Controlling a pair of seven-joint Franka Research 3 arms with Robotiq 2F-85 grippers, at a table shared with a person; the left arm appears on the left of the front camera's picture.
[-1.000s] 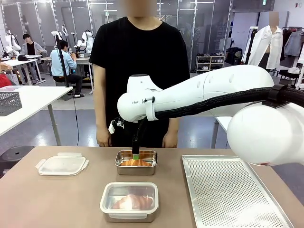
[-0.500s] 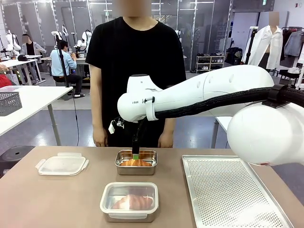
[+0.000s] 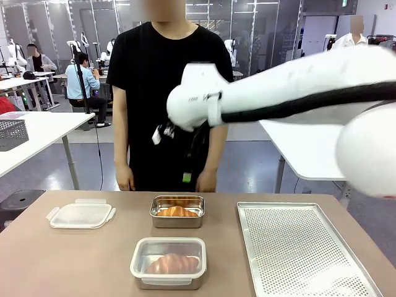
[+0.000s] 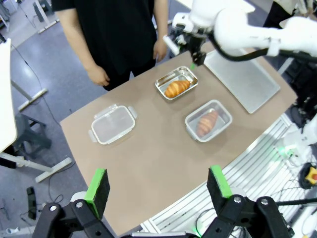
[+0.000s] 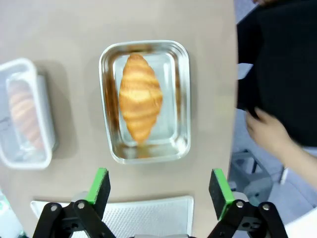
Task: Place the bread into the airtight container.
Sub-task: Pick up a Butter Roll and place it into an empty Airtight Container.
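Spare lid (image 3: 81,215) left, perforated tray (image 3: 297,247) right.

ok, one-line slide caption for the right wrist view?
Open right pincer above a croissant lying in a steel container.

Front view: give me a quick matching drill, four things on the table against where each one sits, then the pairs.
Things:
1. croissant
2. lid
3. perforated tray
4. closed container

Places:
A. table's right side
B. in the open steel container
C. near edge, centre
D. table's left side

Pairs: 1-B, 2-D, 3-A, 4-C
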